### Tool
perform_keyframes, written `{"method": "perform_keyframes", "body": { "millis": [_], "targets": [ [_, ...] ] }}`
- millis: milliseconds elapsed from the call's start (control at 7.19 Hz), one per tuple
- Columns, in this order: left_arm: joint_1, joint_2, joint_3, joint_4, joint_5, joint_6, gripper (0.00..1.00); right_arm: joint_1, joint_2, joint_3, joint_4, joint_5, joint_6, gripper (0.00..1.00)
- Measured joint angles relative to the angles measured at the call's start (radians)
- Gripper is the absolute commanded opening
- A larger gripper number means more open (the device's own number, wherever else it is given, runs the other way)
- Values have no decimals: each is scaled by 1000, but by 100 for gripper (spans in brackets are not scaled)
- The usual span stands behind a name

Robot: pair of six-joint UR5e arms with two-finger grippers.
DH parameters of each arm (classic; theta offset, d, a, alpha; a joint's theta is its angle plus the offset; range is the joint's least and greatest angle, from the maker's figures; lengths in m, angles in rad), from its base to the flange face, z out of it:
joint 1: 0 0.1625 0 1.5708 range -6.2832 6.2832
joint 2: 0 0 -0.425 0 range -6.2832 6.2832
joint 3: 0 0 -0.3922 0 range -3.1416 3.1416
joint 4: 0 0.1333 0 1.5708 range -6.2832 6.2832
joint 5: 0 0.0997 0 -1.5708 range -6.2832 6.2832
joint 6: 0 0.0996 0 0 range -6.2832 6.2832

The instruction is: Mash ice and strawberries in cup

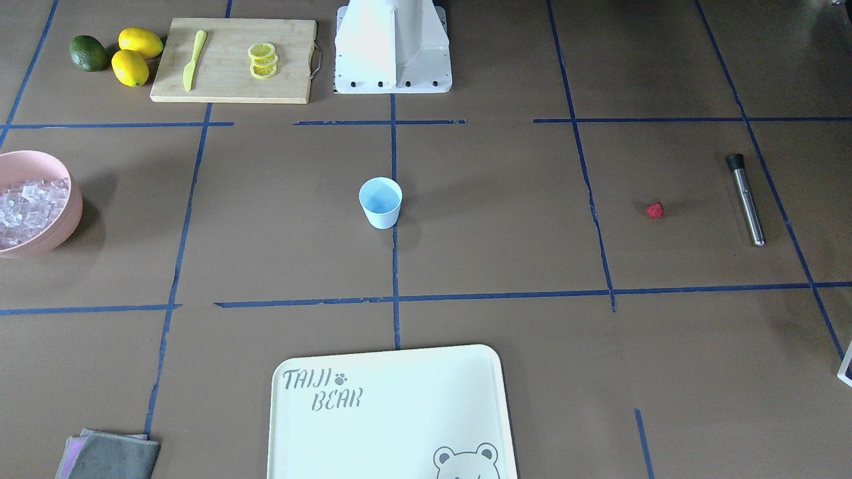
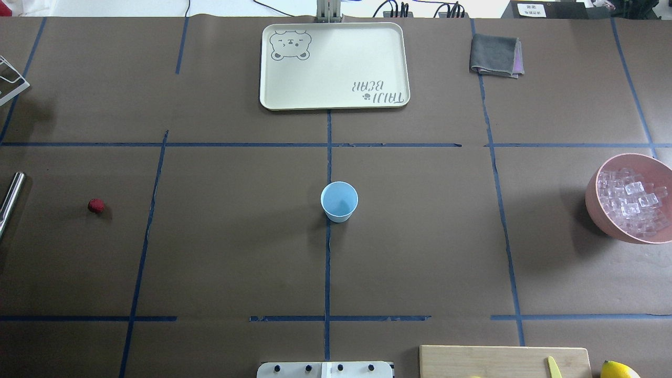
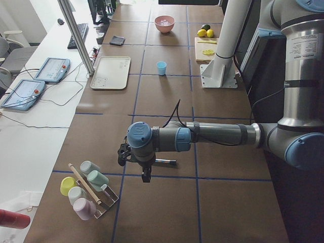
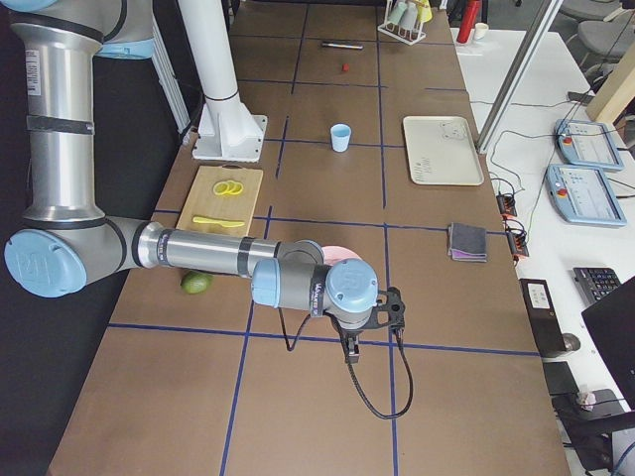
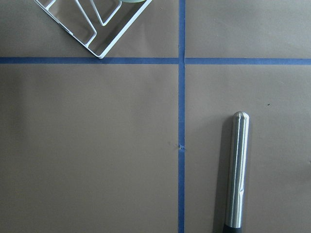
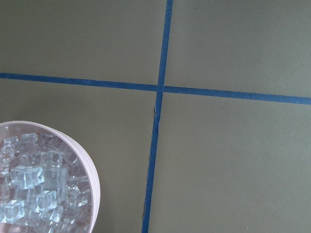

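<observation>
The light blue cup (image 2: 339, 201) (image 1: 381, 203) stands upright at the table's middle, and it looks empty. Ice (image 2: 632, 199) (image 6: 34, 184) fills the pink bowl (image 2: 598, 210) (image 1: 66, 223) at the robot's right. One red strawberry (image 2: 95, 206) (image 1: 655, 211) lies on the table at the robot's left. My left gripper (image 3: 146, 174) hangs over the table's left part, over a steel muddler (image 5: 237, 170). My right gripper (image 4: 349, 352) hangs beyond the bowl at the right end. Both show only in the side views, so I cannot tell whether they are open or shut.
The muddler (image 1: 745, 199) lies near the strawberry. A cream tray (image 2: 336, 68) sits at the far middle, with a grey cloth (image 2: 493, 55) beside it. A cutting board (image 1: 233, 60) holds lemon slices and a yellow knife, next to lemons (image 1: 136, 53). A wire rack of cups (image 3: 86, 187) stands at the left end.
</observation>
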State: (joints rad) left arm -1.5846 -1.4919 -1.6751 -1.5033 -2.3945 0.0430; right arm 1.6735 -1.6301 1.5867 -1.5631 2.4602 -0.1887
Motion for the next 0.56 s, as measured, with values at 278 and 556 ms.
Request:
{"method": "perform_keyframes", "body": {
  "millis": [278,556],
  "targets": [
    [0,0,1,0,0,0,100,1,0,15,0,-10,0,100],
    [0,-1,1,-1,0,0,100,0,0,22,1,-13,0,100]
  ]
}}
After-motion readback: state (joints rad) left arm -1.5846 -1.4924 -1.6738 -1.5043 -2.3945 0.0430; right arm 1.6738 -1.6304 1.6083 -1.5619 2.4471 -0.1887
